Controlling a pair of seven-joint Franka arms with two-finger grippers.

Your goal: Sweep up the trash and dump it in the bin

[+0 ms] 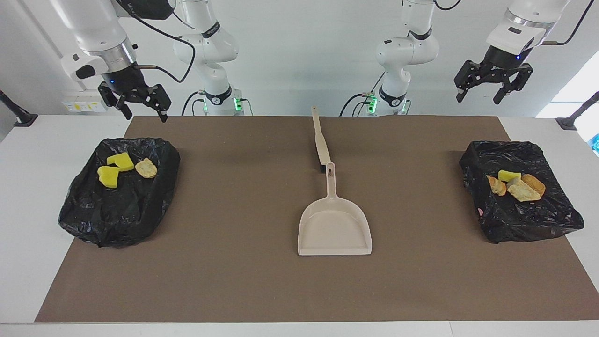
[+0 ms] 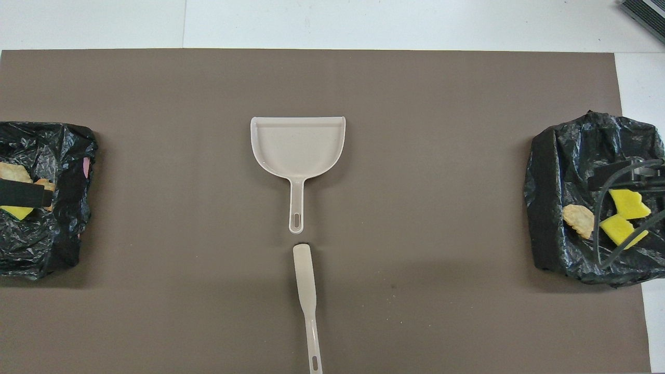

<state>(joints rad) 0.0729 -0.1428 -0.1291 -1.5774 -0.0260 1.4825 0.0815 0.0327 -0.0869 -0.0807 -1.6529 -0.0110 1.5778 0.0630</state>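
The trash lies in two black-bagged bins. The bin (image 1: pixel 117 206) at the right arm's end holds two yellow sponge chunks (image 1: pixel 110 176) and a bread piece (image 1: pixel 146 167). The bin (image 1: pixel 524 220) at the left arm's end holds a yellow chunk (image 1: pixel 508 175) and bread pieces (image 1: pixel 524 191). My right gripper (image 1: pixel 145 116) hangs open and empty high above its bin. My left gripper (image 1: pixel 478 99) hangs open and empty, high above the table near its bin.
A beige dustpan (image 1: pixel 334 229) lies empty mid-mat, its handle pointing toward the robots. A beige hand brush (image 1: pixel 321 140) lies in line with that handle, nearer to the robots. Both rest on the brown mat (image 1: pixel 234 262).
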